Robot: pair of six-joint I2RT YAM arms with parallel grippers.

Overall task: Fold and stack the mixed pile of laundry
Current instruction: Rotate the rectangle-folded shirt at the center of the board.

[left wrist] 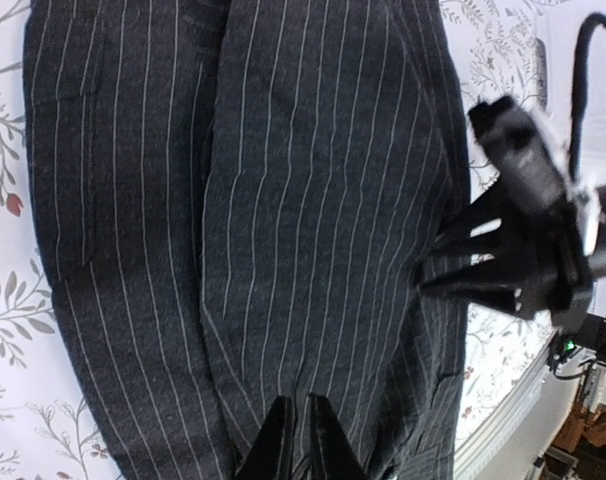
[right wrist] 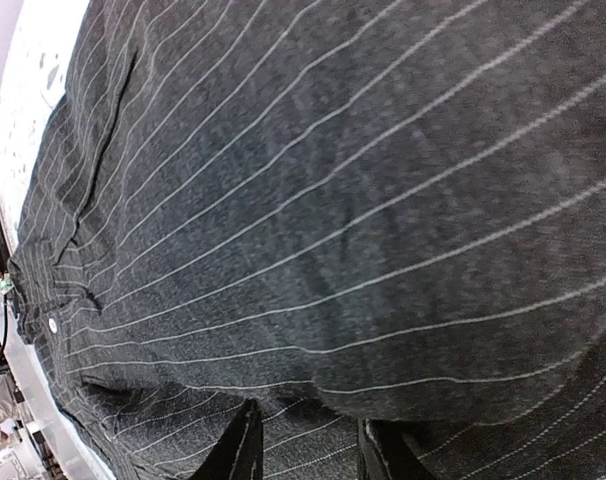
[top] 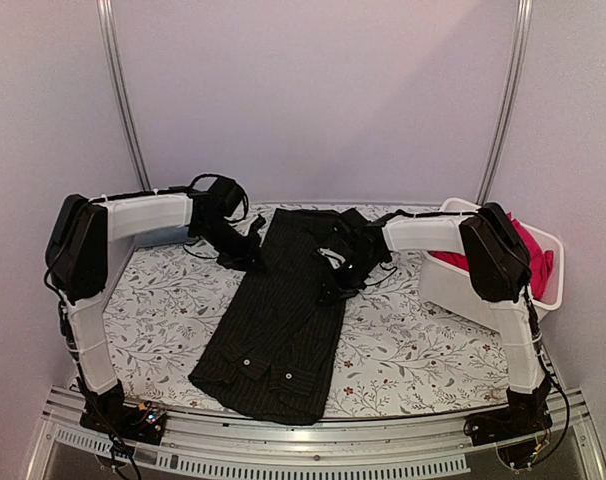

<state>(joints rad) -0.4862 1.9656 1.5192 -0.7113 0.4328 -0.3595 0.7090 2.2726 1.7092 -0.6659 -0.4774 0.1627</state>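
Much of this I cannot see well. My right wrist camera sits so close to the pinstriped garment (top: 278,320) that dark cloth fills most of the view and only part of its outline shows. My left wrist view cuts the garment off at the top and bottom. From above, my own arms cover its far end, so I cannot make out a collar or any shape there.

The garment lies lengthwise down the middle of the tabletop, from the far edge to the near edge, mostly flat. It is a soft, matte black weave with thin pale stripes running along its length. Long seams and shallow folds cross it. Two small pale buttons (top: 246,362) sit on flaps at the end by the near edge.

My left gripper (left wrist: 300,420) is over the far left side of the cloth. Its fingers are drawn together with only a sliver between them, and I cannot tell whether any fabric is pinched there. My right gripper (right wrist: 308,445) has its fingers spread apart, low over the garment near its right edge.

The floral table cover (top: 163,310) shows on both sides. At the far right corner stands a white plastic bin (top: 451,287) with red-pink cloth (top: 531,250) bunched inside, partly hidden by my right arm.
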